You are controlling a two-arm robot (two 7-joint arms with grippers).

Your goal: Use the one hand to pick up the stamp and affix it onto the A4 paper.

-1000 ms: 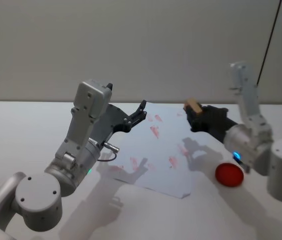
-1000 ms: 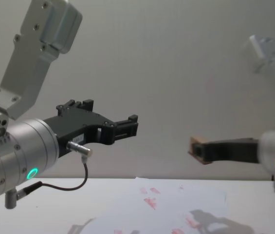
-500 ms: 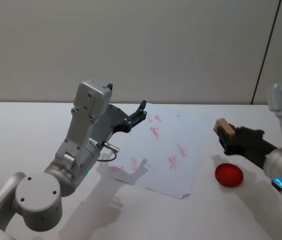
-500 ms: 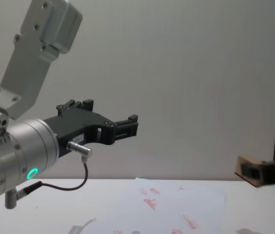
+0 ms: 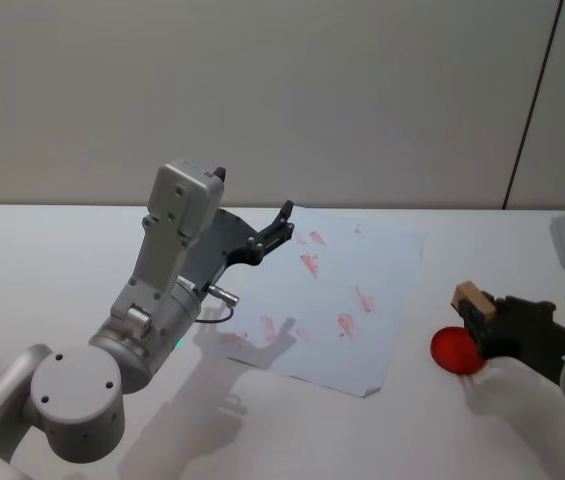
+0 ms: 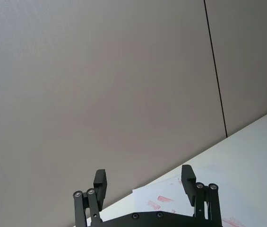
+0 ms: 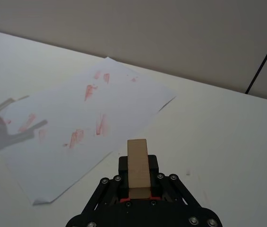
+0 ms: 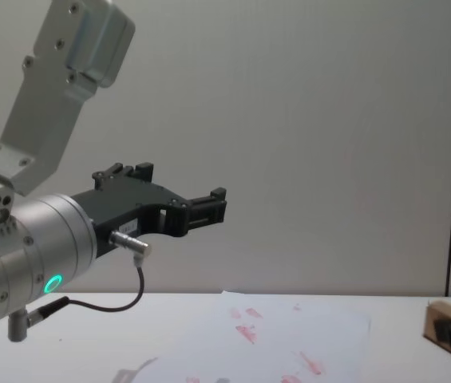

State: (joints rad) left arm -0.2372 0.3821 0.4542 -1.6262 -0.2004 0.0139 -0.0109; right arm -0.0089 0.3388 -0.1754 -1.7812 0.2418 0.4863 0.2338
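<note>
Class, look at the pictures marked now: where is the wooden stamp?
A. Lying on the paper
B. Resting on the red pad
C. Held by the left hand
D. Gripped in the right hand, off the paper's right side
D: the stamp sits clamped in the right hand, beyond the A4 paper edge, above the red pad.

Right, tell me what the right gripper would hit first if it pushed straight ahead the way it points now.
Probably the A4 paper on the table. The right gripper, jaws shut on the stamp, points toward the sheet's near edge, past a strip of bare table. How steeply it tilts down is unclear, so it may meet bare table first.
</note>
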